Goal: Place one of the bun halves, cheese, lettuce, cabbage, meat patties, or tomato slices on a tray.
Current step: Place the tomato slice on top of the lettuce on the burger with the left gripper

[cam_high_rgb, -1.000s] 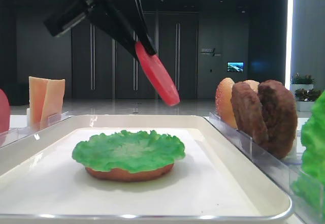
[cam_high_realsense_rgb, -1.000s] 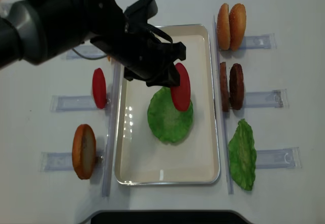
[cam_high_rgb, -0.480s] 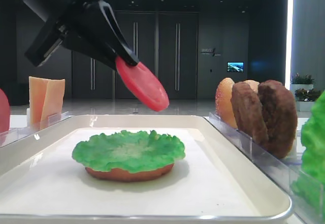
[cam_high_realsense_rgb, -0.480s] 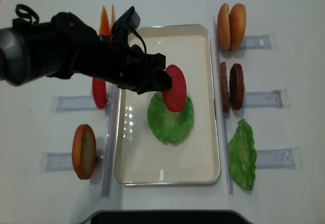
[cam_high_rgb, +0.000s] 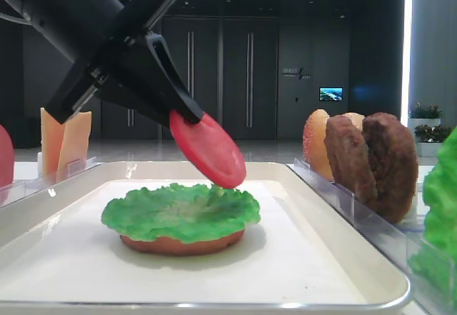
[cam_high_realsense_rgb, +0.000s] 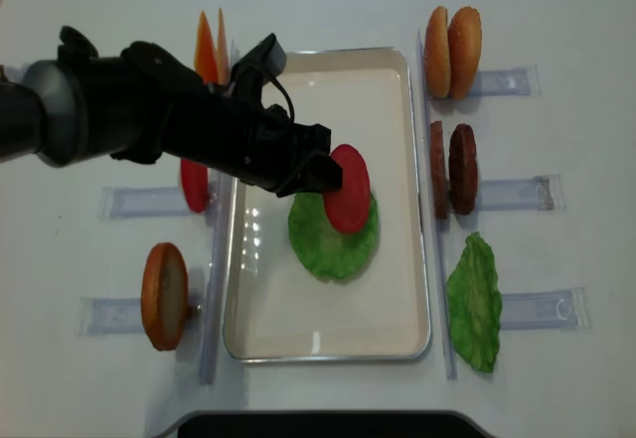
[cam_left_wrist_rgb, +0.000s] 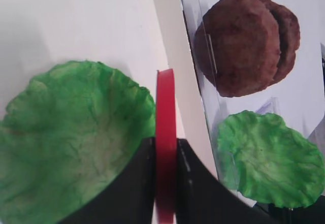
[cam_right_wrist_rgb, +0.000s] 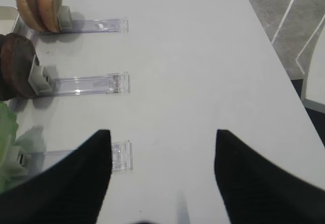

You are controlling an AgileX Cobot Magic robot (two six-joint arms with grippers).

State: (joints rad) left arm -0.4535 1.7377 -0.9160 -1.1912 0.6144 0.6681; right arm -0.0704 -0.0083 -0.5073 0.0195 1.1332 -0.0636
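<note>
My left gripper (cam_high_realsense_rgb: 316,170) is shut on a red tomato slice (cam_high_realsense_rgb: 350,188), holding it tilted over the white tray (cam_high_realsense_rgb: 328,309). The slice (cam_high_rgb: 208,151) hangs above the far right part of the lettuce (cam_high_rgb: 178,211), its lower edge right at the leaf. The lettuce lies on a bun half (cam_high_rgb: 182,243) in the middle of the tray. In the left wrist view the slice (cam_left_wrist_rgb: 165,112) stands edge-on between the black fingers (cam_left_wrist_rgb: 144,183), with the lettuce (cam_left_wrist_rgb: 71,137) to the left. My right gripper (cam_right_wrist_rgb: 160,132) is open over bare table, holding nothing.
Clear holders flank the tray. On the right stand bun halves (cam_high_realsense_rgb: 452,51), meat patties (cam_high_realsense_rgb: 452,168) and a spare lettuce leaf (cam_high_realsense_rgb: 475,304). On the left are cheese (cam_high_realsense_rgb: 209,46), another tomato slice (cam_high_realsense_rgb: 194,185) and a bun half (cam_high_realsense_rgb: 164,294).
My left gripper has lowered the tomato slice towards the lettuce and laid it flatter. The arm has swung lower across the left of the tray. The right gripper's earlier state is not shown.
</note>
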